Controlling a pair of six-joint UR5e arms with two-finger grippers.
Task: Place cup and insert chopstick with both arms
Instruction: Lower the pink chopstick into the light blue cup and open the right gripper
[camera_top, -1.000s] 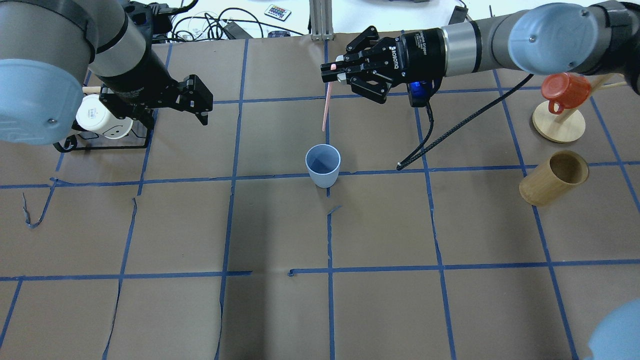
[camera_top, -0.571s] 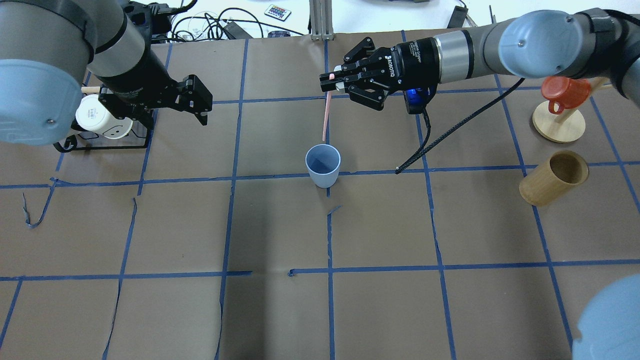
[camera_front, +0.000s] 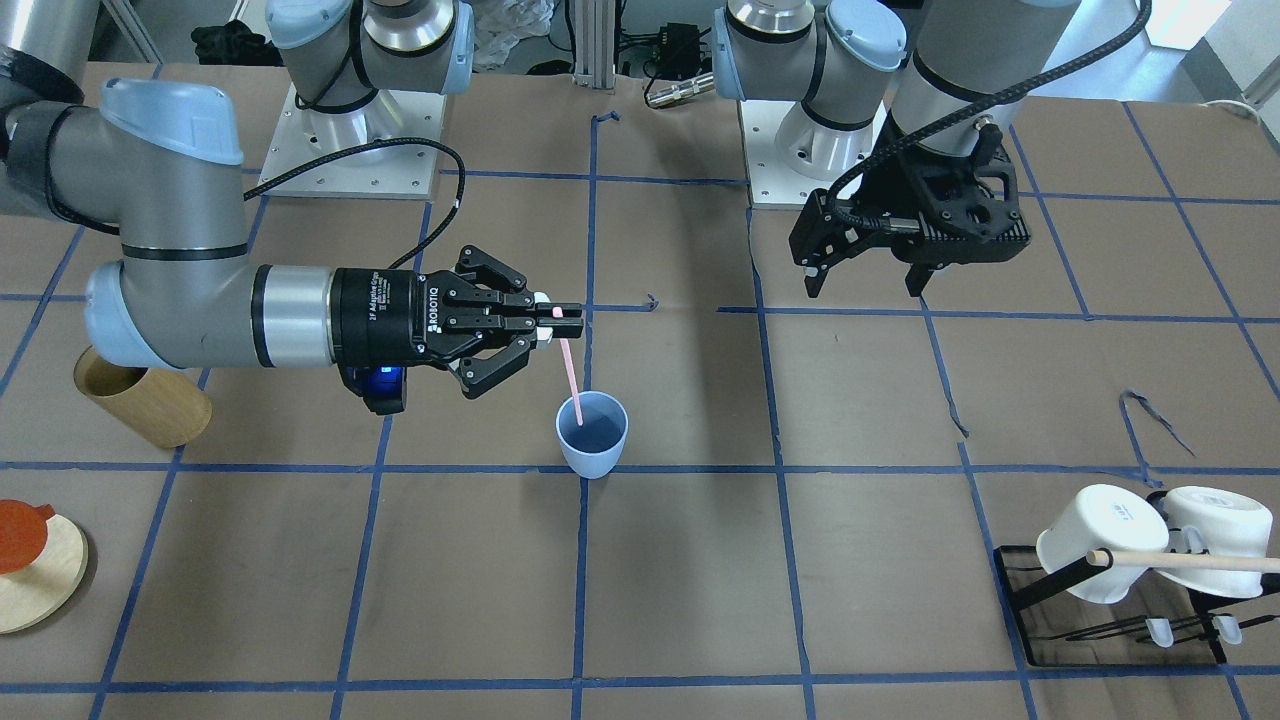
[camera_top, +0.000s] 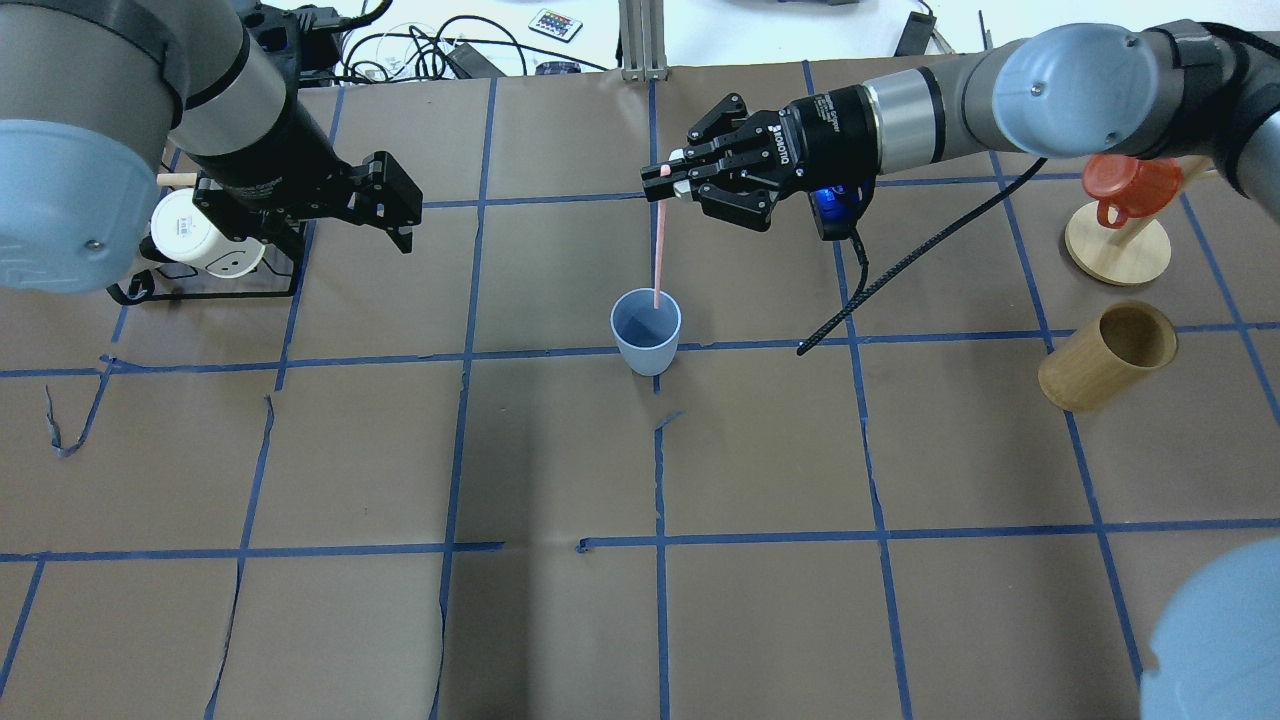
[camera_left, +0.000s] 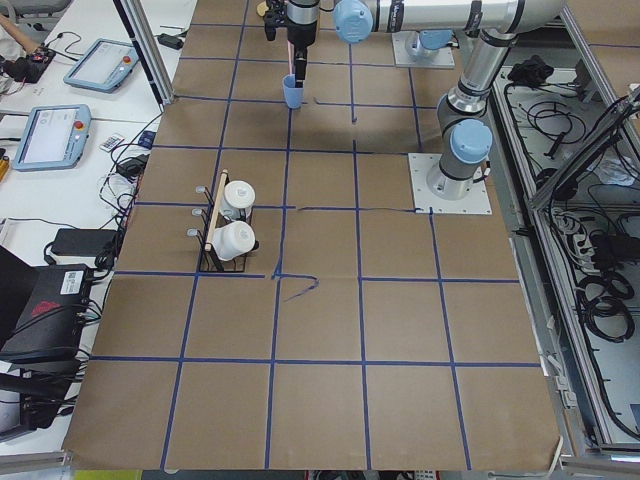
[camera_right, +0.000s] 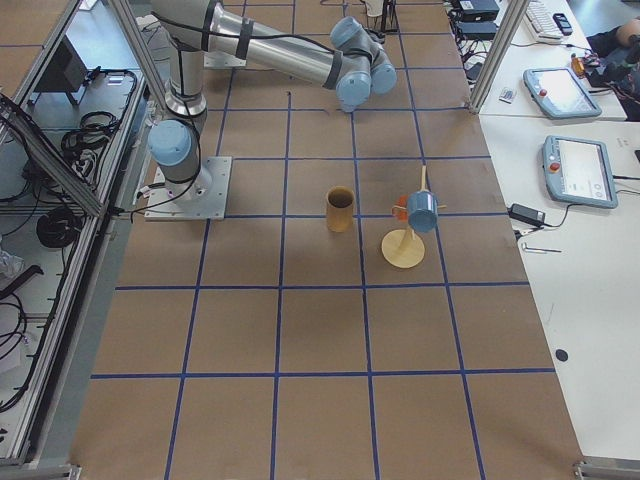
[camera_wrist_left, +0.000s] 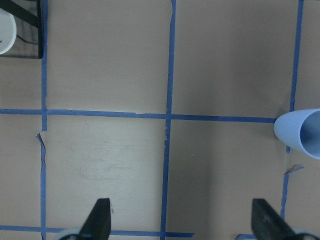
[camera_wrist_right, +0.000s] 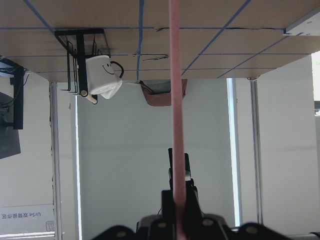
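The light blue cup (camera_top: 646, 334) stands upright near the table's middle, also in the front view (camera_front: 592, 440) and at the left wrist view's right edge (camera_wrist_left: 302, 132). My right gripper (camera_top: 665, 172) (camera_front: 565, 320) is shut on the top of one pale pink chopstick (camera_top: 659, 245) (camera_front: 570, 375) (camera_wrist_right: 174, 100). The stick hangs nearly upright, its lower tip just inside the cup's mouth. My left gripper (camera_top: 408, 222) (camera_front: 862, 285) is open and empty, hovering far to the cup's left; its fingers (camera_wrist_left: 97, 222) frame bare table.
A black rack with white mugs (camera_top: 205, 240) (camera_front: 1130, 560) sits beside the left arm. A tan wooden cylinder (camera_top: 1105, 358) and a red mug on a wooden stand (camera_top: 1117, 250) are at the right. A black cable (camera_top: 850, 290) hangs from the right wrist.
My right gripper has carried the chopstick toward the cup and lower; its tip went from beyond the cup into the cup's mouth. The left arm has barely moved.
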